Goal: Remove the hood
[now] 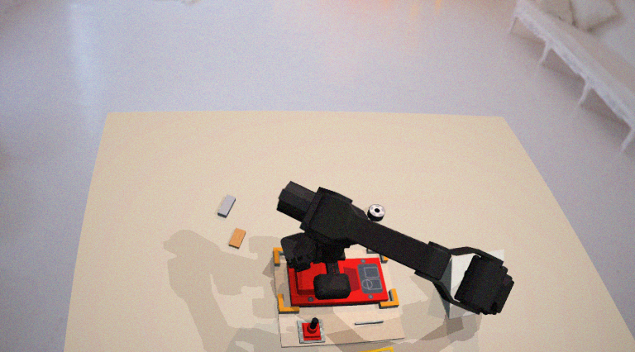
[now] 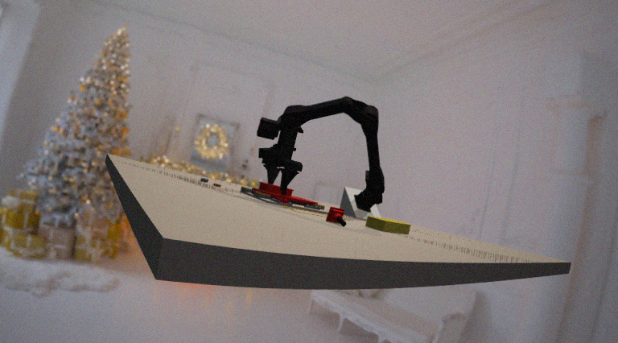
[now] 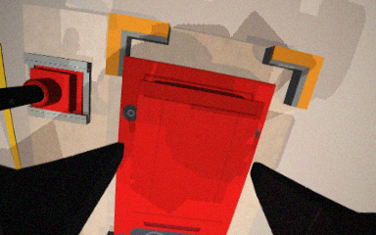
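Note:
The toy car's flat red body lies between orange corner brackets. A raised red part, which looks like the hood, sits on it. My gripper points down and is open and empty. Its fingers stand wide apart, low, one on each side of the raised part. Contact cannot be told. In the top view the arm hides the fingertips. The marked area's yellow outline is only partly in view; a low yellow shape stands there in the exterior view.
A red piece with a black knob stands between car and outline. Orange brackets surround the car. A grey block, an orange block and a wheel lie farther out. A white wedge is by the arm's base.

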Action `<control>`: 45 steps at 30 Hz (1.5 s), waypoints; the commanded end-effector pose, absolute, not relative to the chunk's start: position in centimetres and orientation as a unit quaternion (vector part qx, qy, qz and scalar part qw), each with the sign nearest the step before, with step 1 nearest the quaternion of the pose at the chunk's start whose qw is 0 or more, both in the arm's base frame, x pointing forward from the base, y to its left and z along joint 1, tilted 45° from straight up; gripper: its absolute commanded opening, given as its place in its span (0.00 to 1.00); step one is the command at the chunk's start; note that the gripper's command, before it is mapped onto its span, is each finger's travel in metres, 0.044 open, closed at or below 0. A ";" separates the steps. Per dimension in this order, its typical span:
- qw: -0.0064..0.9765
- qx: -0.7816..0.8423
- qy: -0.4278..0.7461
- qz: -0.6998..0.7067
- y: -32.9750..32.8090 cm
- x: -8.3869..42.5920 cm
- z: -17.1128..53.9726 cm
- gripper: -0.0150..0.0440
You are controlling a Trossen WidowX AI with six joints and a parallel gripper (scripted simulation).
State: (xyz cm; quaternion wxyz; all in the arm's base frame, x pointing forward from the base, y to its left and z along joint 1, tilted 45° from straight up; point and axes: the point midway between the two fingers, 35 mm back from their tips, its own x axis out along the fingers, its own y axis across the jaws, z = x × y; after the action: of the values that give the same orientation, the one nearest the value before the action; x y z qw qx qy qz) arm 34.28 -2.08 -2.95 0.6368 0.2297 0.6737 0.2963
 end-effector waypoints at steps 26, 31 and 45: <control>0.637 0.230 0.674 0.296 -1.7 34.2 -3.3 0.63; 0.637 0.230 0.674 0.296 -1.9 34.3 -3.1 0.41; 0.637 0.230 0.674 0.296 -2.5 34.4 -2.5 0.25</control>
State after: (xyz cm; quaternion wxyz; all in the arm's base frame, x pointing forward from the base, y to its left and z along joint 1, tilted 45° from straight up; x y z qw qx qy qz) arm 34.15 -2.11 -2.73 0.6331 0.2332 0.6755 0.2975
